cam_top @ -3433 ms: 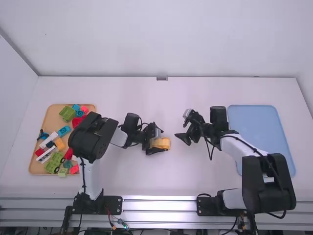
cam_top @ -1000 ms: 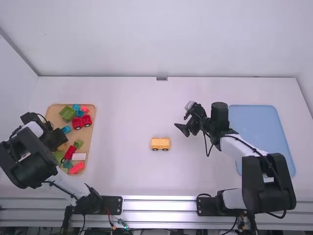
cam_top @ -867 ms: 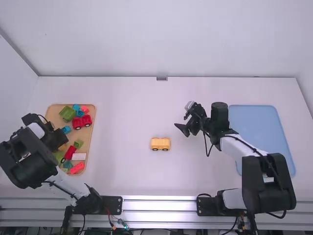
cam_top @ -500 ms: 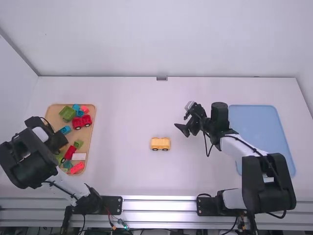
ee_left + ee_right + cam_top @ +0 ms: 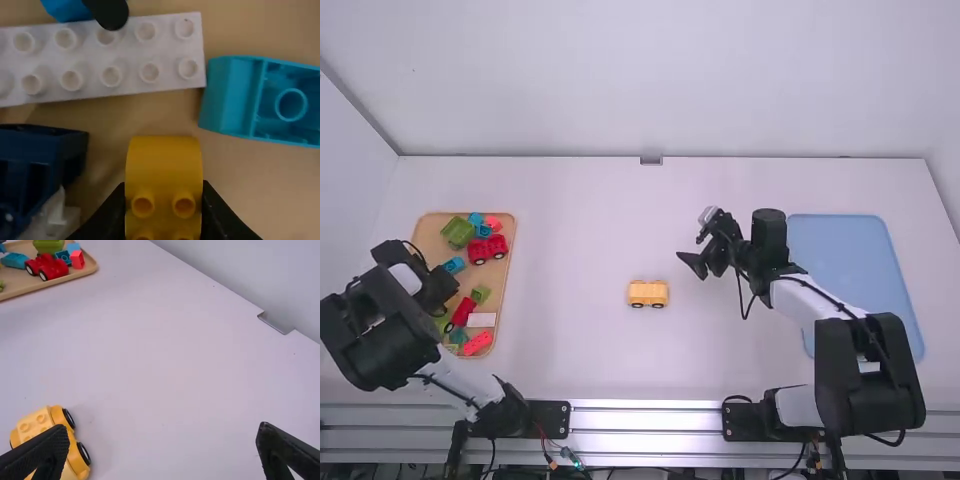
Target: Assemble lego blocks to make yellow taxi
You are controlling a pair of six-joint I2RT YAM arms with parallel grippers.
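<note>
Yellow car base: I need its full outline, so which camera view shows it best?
The high view: the yellow car base appears whole and uncovered, though small. The right wrist view shows its studs and wheels nearer, but a finger of the right gripper covers part.

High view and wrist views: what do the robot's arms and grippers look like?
The left arm and right arm have white links and bulky black joints, with thin black cables along them. The left gripper and right gripper are black, each with two tapering fingers.
</note>
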